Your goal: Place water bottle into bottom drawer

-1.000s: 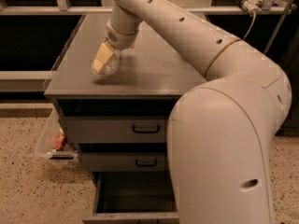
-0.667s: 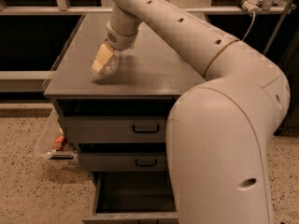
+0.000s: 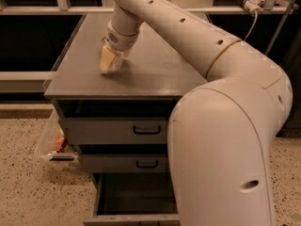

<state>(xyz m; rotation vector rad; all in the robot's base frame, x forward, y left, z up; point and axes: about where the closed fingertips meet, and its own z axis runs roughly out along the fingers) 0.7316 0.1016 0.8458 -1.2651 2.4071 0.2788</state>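
Bottom drawer pulled open, dark interior. Speckled floor, clear bin left of cabinet. Gripper down on grey cabinet top, left side; water bottle against it on the top. Claw state: can't tell. Dark room behind.

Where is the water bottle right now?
In the camera view, the water bottle sits on the cabinet top, towards its left side, right at the gripper, high above the open bottom drawer.

Dim warm light, soft shadow under the claw on the cabinet top
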